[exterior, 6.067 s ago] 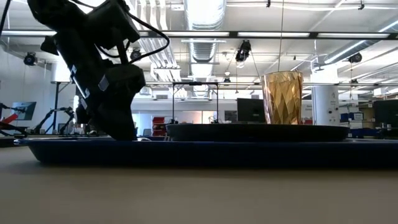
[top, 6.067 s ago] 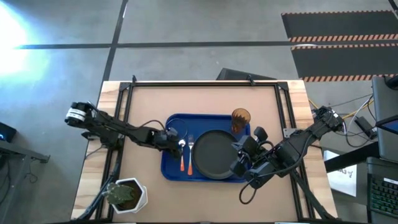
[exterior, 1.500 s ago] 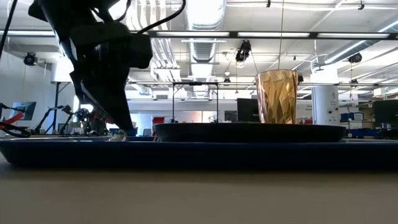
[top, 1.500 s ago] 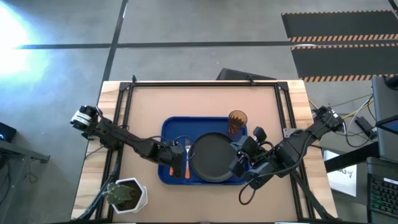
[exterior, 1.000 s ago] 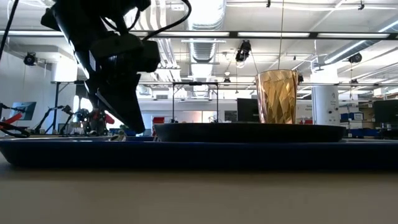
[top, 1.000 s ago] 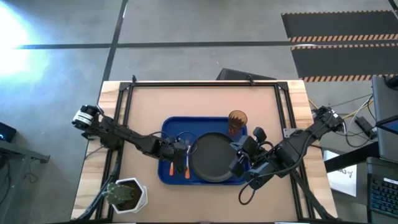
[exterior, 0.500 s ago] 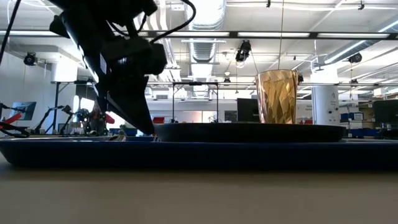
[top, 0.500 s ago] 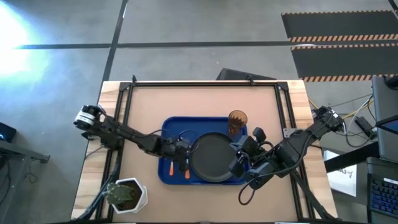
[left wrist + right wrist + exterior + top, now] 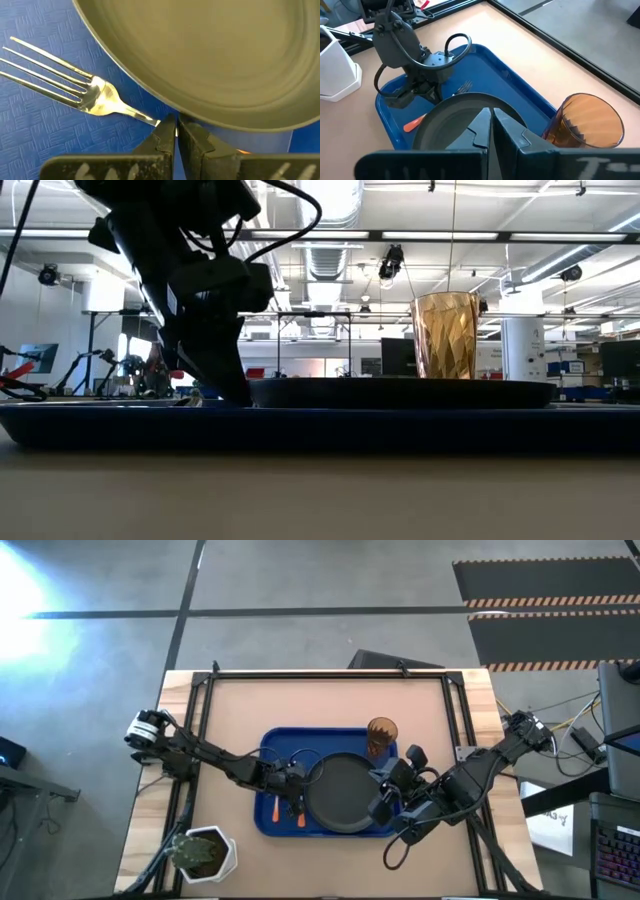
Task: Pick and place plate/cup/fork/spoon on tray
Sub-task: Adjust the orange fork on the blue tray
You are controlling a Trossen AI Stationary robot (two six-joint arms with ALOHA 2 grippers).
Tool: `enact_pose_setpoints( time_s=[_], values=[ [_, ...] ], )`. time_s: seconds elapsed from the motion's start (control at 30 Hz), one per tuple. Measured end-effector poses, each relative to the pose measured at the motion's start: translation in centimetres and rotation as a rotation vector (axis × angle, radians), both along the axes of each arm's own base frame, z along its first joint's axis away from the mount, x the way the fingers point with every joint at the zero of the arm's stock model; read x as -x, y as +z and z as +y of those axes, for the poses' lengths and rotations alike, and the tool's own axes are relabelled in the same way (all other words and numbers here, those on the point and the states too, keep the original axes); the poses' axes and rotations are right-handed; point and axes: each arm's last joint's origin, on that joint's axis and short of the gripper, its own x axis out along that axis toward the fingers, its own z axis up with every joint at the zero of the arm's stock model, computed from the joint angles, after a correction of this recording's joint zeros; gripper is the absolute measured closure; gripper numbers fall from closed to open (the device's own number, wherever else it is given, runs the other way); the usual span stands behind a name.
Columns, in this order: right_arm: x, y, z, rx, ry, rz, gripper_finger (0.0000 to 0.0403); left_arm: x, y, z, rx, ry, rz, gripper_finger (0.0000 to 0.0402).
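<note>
While the blue tray carries one plate, one cup and one fork, the spoon lies there too. The left hand, fingers pressed together, sits at the plate's rim beside the fork. The right hand, also closed, rests over the plate's other edge.

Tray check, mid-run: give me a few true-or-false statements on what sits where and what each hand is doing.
1. The plate lies on the tray. True.
2. The cup stands on the bare table. False: it stands on the tray, beside the plate.
3. The left hand is shut, its tips at the fork handle by the plate's rim. True.
4. The fork lies on the plate. False: it lies on the tray's blue floor beside the plate.
5. The right hand grips the cup. False: it is shut on nothing, over the plate.
</note>
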Motion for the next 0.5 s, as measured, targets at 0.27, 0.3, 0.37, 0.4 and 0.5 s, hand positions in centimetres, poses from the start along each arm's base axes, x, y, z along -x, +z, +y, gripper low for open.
enact_pose_setpoints(
  time_s=[0.27,0.3,0.37,0.4,0.5],
  values=[
    [0.0,0.0,0.0,-0.002,0.0,-0.003,0.0394,0.3,-0.3,0.3,-0.004,0.009,0.025,0.0402],
    [0.0,0.0,0.0,-0.003,0.0,-0.005,0.0394,0.4,-0.4,0.3,-0.003,0.012,0.027,0.0402],
    [-0.1,0.0,0.0,-0.004,0.0,-0.007,0.0394,0.5,-0.6,0.3,-0.005,0.015,0.041,0.0402],
    [-0.1,0.0,0.1,-0.006,0.0,-0.009,0.0394,0.7,-0.6,0.4,-0.004,0.021,0.054,0.0402],
    [-0.1,0.1,0.1,-0.007,0.001,-0.011,0.0394,1.2,-1.0,0.5,0.004,0.035,0.085,0.0402]
  ],
)
